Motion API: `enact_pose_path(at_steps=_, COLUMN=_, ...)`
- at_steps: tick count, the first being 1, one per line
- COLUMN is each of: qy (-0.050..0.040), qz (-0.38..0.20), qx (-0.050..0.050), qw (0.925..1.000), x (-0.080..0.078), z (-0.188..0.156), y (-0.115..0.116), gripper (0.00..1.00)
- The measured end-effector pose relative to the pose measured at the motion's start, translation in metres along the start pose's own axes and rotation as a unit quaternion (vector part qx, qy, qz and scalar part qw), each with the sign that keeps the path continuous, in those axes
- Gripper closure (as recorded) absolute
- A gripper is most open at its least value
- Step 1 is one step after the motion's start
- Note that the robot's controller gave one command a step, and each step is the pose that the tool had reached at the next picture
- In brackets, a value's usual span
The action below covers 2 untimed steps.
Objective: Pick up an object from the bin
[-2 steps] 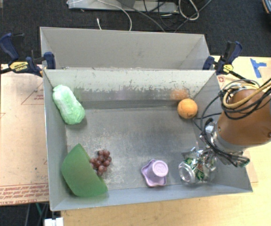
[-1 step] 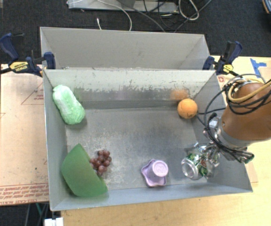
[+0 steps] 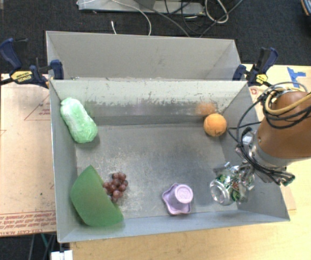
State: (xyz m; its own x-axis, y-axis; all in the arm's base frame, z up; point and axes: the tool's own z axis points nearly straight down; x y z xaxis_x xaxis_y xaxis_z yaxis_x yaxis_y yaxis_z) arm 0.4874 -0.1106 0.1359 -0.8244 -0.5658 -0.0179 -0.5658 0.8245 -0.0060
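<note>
grey bin (image 3: 155, 150): gripper (image 3: 232, 186) low in the front right corner, purple toy (image 3: 178, 199) near it; clenched or released, i cannot tell.

Arm (image 3: 288, 131) reaches in from the right — gripper (image 3: 232, 185) low, seemingly tilted leftward.

Grapes (image 3: 116, 186) right of bowl (image 3: 93, 202); ball (image 3: 215, 125) back right
</note>
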Motion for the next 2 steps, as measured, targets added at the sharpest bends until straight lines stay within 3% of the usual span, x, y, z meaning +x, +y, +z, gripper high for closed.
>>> enact_pose_path(at_steps=2, qy=-0.0017, qz=0.002, qx=0.000, qw=1.0000, x=-0.002, z=-0.039, y=0.000, gripper=1.00)
